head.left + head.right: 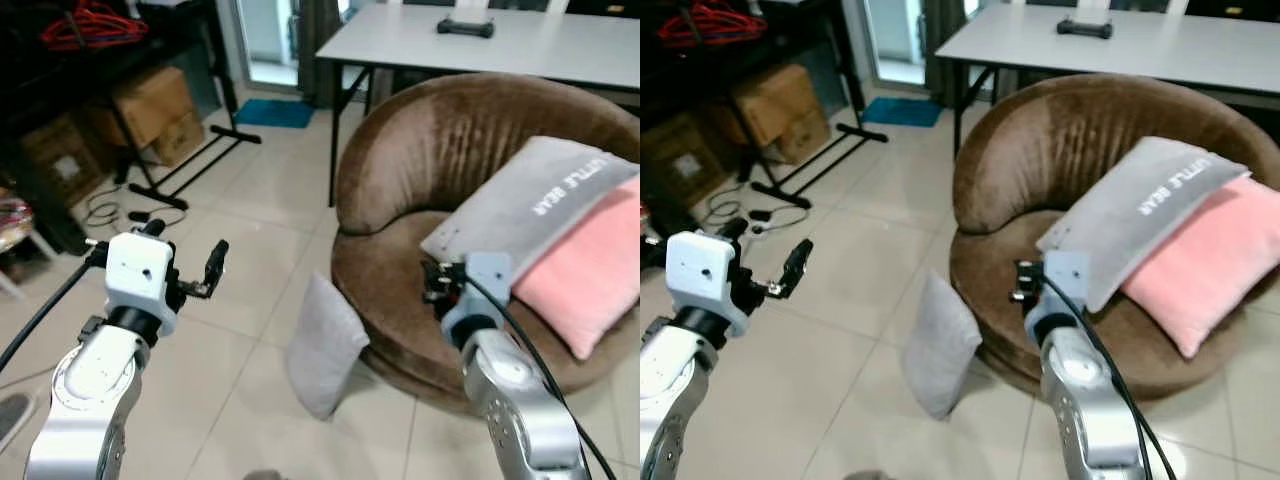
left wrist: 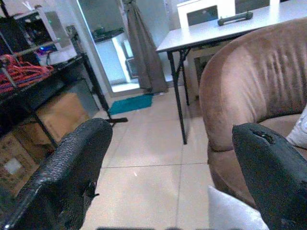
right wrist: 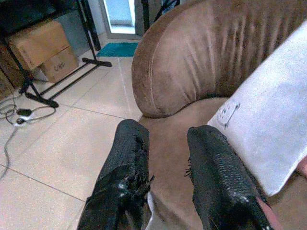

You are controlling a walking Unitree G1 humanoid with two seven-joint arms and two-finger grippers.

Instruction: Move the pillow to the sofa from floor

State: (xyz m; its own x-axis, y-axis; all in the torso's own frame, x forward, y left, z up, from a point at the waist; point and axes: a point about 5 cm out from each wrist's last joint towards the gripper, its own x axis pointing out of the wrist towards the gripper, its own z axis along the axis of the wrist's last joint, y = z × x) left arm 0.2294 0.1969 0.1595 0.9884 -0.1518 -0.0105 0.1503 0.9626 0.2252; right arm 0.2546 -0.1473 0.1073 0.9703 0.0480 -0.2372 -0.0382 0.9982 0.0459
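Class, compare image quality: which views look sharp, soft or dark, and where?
Left eye view: daylit and fairly sharp, pillow on the floor clear. Left wrist view: fingers close and soft, shelf corner dim. Right wrist view: fingers slightly blurred, sofa evenly lit.

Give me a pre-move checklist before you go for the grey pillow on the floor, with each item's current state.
1. Grey pillow located, leaning against the brown sofa on the tile floor: ok.
2. Left gripper open and empty, raised over the floor beside the pillow: ok.
3. Right gripper empty, fingers parted, over the sofa's seat: ok.
4. Either gripper on the pillow: not ok, both are apart from it.
5. Room on the sofa: ok, bare seat in front of the grey cushion and pink cushion.
6. Cable on the floor clear of the path: ok.
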